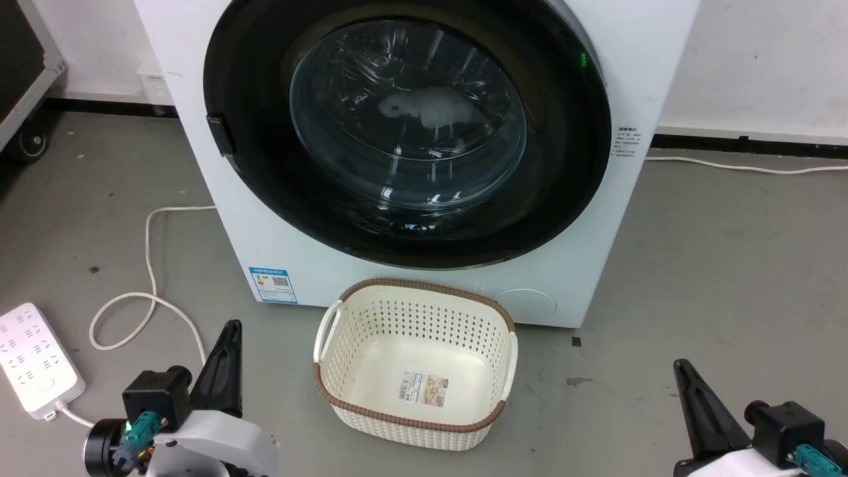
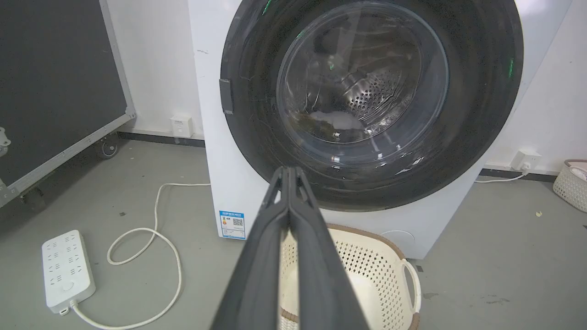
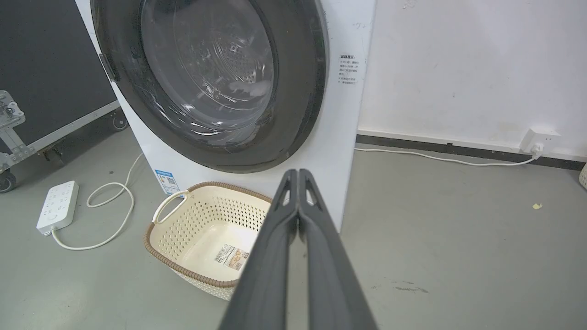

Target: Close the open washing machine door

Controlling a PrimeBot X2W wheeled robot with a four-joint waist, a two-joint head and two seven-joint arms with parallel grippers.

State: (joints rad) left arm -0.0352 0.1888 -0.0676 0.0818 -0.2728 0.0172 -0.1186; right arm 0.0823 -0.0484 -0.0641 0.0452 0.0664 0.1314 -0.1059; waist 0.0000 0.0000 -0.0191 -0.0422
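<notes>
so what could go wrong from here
The washing machine door looks flush against the washing machine, but whether it latched cannot be told; it might swing out. The basket stands right below the door, so a reaching arm could knock it. The cord and power strip lie on the floor at the left and might snag.

My left gripper point(image 2: 289, 172) has its two long dark fingers pressed together, tips before the large round black-rimmed glass door point(image 2: 367, 91), which lies flush on the big white washing machine point(image 2: 213, 151); a cream perforated basket point(image 2: 380, 266) stands beneath.
</notes>
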